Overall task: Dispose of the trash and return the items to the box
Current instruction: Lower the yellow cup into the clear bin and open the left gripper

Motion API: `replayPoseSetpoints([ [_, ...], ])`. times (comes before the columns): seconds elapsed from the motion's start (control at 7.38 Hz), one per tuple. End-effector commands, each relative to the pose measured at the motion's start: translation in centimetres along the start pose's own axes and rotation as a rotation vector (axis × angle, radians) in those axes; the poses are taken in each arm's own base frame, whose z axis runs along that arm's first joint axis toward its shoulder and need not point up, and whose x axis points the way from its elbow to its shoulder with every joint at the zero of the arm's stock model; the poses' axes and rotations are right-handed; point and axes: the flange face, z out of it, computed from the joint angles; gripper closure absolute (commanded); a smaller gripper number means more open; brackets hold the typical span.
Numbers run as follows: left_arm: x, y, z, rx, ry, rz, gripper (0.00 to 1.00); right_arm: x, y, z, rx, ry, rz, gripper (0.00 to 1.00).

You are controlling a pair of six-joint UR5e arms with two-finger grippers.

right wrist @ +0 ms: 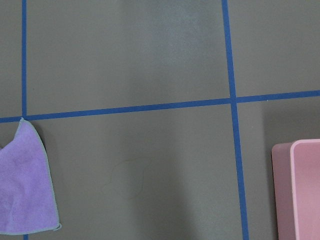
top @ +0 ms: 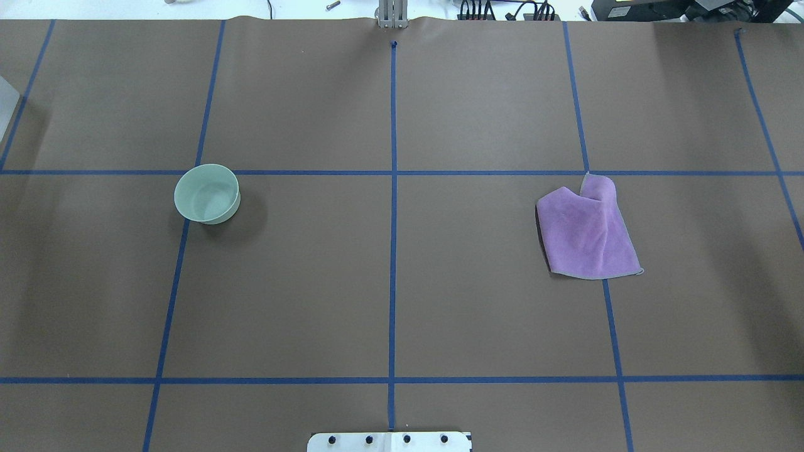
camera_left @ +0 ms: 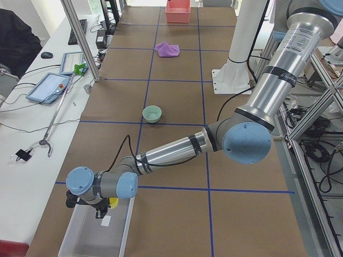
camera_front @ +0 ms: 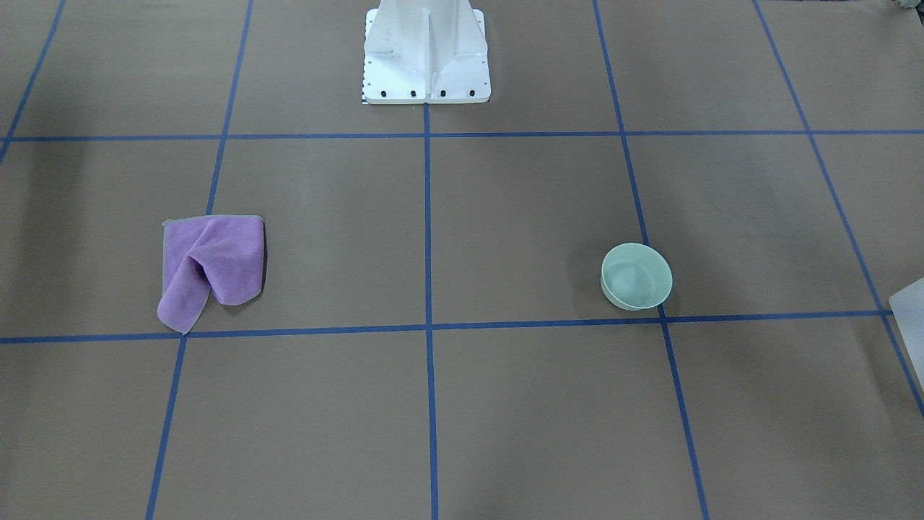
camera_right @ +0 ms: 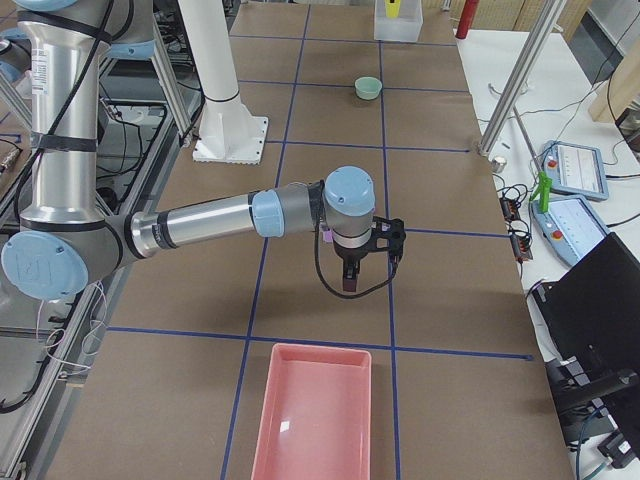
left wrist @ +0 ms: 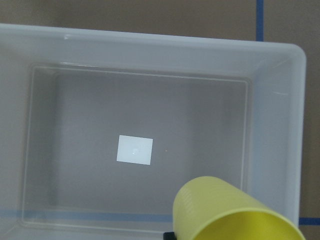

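Note:
My left gripper point(camera_left: 99, 212) hangs over the box point(camera_left: 80, 238), a pale translucent bin at the table's left end. It holds a yellow cup point(left wrist: 230, 212) tilted above the box's bare floor point(left wrist: 135, 120), which carries one white label. The box's corner also shows in the front view point(camera_front: 911, 312). A pale green bowl point(top: 207, 193) stands upright and apart on the left half. A purple cloth point(top: 587, 232) lies crumpled on the right half. My right gripper point(camera_right: 350, 283) hovers above the table near the cloth point(right wrist: 22, 185); I cannot tell whether it is open or shut.
A pink tray point(camera_right: 315, 410) sits at the table's right end, and its corner shows in the right wrist view point(right wrist: 305, 185). The white robot pedestal point(camera_front: 426, 54) stands at the table's back middle. Blue tape lines grid the brown table. Tablets and cables lie on the side bench.

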Motion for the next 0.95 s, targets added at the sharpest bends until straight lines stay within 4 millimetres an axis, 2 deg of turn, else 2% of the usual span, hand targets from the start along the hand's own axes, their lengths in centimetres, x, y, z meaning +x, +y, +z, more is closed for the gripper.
replayPoseSetpoints([
  [0.0, -0.9, 0.8, 2.3, 0.010, 0.000, 0.013, 1.00, 0.0, 0.1, 0.1, -0.003, 0.003, 0.000, 0.00],
  [0.14, 0.4, 0.6, 3.2, 0.025, 0.002, -0.004, 1.00, -0.2, 0.1, 0.3, -0.008, 0.003, -0.004, 0.00],
  [0.41, 1.1, 0.6, 4.2, 0.037, 0.004, -0.011, 1.00, -0.1, 0.2, 0.5, -0.012, 0.000, -0.002, 0.00],
  [0.68, 1.1, 0.6, 4.2, 0.042, 0.001, -0.007, 0.15, -0.1, 0.2, 0.6, -0.014, 0.000, -0.002, 0.00],
  [0.81, 1.1, 0.6, 4.3, 0.041, 0.001, -0.006, 0.02, -0.2, 0.2, 0.5, -0.013, -0.001, -0.003, 0.00],
])
